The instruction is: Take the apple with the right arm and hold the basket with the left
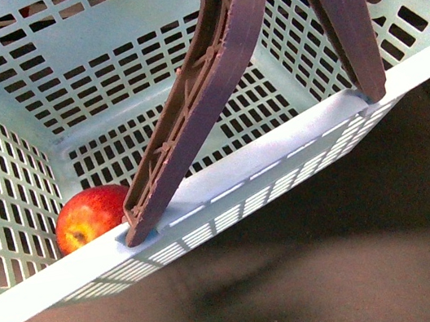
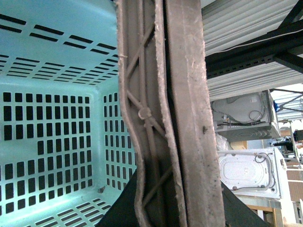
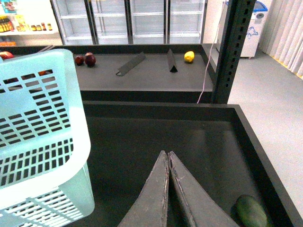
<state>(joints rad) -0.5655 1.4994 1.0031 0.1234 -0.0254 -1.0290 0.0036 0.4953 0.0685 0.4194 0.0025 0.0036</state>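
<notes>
Black tray (image 3: 142, 135) lies beneath us; distant shelf labels are too blurred to read. Our left gripper (image 2: 177, 191) clamps the basket's (image 1: 281, 162) brown handles (image 1: 203, 88). Our right gripper (image 3: 168, 156) is pinched closed, empty. The apple (image 1: 90, 216) sits inside the basket's near-left corner.

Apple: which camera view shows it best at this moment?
Front view: the apple lies inside the basket, partly hidden by its rim and a handle. The left wrist view shows basket walls and handles; the right wrist view shows no apple.
</notes>
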